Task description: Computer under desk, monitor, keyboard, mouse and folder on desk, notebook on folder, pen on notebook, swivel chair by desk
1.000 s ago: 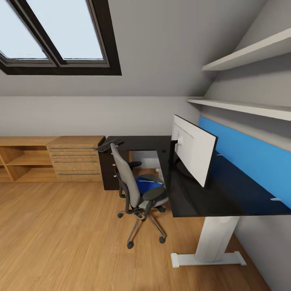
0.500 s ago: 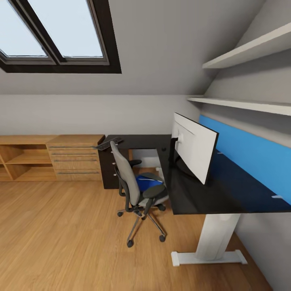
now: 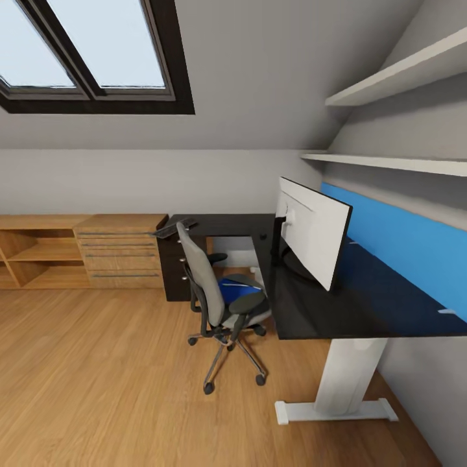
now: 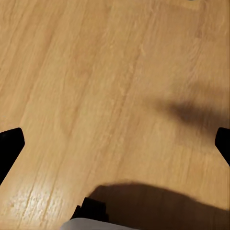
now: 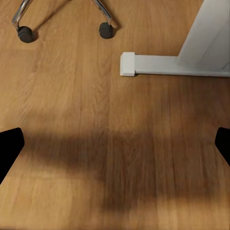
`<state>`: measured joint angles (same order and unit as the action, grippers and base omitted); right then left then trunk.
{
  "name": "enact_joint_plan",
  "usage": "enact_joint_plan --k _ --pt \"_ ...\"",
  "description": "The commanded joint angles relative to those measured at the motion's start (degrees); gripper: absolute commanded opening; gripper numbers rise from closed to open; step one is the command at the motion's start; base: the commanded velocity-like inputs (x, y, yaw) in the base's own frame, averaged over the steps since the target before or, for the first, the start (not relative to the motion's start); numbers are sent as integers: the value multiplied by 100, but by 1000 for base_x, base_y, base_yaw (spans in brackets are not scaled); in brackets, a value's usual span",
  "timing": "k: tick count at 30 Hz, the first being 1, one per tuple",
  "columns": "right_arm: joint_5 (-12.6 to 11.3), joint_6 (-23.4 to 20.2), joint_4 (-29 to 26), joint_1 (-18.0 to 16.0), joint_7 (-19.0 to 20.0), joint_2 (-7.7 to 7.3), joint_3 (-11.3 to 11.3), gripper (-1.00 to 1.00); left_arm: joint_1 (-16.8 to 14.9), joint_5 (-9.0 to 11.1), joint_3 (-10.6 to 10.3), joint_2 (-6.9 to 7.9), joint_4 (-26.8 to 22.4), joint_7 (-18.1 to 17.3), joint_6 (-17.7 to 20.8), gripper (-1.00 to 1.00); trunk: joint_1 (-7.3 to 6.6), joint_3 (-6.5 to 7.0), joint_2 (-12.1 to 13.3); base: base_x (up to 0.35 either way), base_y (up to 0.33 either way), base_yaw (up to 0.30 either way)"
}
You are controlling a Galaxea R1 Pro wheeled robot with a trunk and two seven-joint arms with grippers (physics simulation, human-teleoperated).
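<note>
- Nothing in the room has shifted since a moment ago; only the head camera has crept a little nearer the desk (image 3: 363,305), so the whole scene sits slightly differently.
- Its glossy black L-shaped top stands on a white leg (image 3: 347,379) against a blue back panel (image 3: 402,250).
- On it the monitor (image 3: 311,233) stands upright, white back toward us.
- At the desk's far corner the keyboard (image 3: 174,229) juts over the edge.
- Tucked in the desk's inner corner is the swivel chair (image 3: 224,305), with the blue folder (image 3: 232,292) lying on its seat.
- A wooden drawer unit (image 3: 120,253) stands beside the desk's far end.
- Left gripper (image 4: 115,143) hangs over bare wood floor (image 4: 96,86), its fingertips wide apart and holding nothing.
- Right gripper (image 5: 115,148) is likewise spread wide and empty, above the floor near the desk's white foot (image 5: 167,64) and two chair castors (image 5: 106,30).
</note>
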<state>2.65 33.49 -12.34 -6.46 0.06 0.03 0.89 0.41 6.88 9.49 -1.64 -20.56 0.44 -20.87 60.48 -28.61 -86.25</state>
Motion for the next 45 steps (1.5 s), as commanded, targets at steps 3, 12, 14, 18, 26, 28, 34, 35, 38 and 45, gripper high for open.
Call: enact_joint_plan --k 3,12,14,18,26,28,34,35,38,45 --pt "26 17 9 -4 -5 -8 -5 100 3 64 -11 -16 -10 7 -28 100 67 -59 -124 0 0 0" --pt "27 17 9 -4 -6 -25 -10 100 3 498 180 -46 -34 8 -119 100 264 -221 -485 0 0 -38" --pt "29 17 10 -4 -6 -20 -6 100 3 639 214 -57 -45 4 -288 100 308 -257 -565 0 0 -126" --pt "30 17 11 -4 -6 -4 -3 100 3 705 225 -54 -53 -1 -403 100 396 -330 -726 0 0 -178" --pt "29 17 12 -4 -2 -8 2 100 3 710 221 -58 -71 -25 -464 100 572 -490 -1047 0 0 -194" --pt "36 22 12 -4 1 -4 14 100 3 710 223 -54 -71 -21 -469 100 616 -527 -1127 0 0 -26" --pt "42 25 19 -4 3 -2 22 100 3 714 242 -25 -74 18 -468 100 747 -635 -1368 0 0 -6" --pt "43 25 16 -4 3 -2 20 100 3 716 247 -20 -76 63 -467 100 769 -653 -1408 0 0 0" --pt "43 30 13 -4 3 -4 17 100 3 718 242 -33 -79 295 -465 100 835 -707 -1528 0 0 0" --pt "43 34 12 -4 3 -5 20 100 3 639 189 -42 -72 501 -470 100 901 -761 -1648 0 0 0"
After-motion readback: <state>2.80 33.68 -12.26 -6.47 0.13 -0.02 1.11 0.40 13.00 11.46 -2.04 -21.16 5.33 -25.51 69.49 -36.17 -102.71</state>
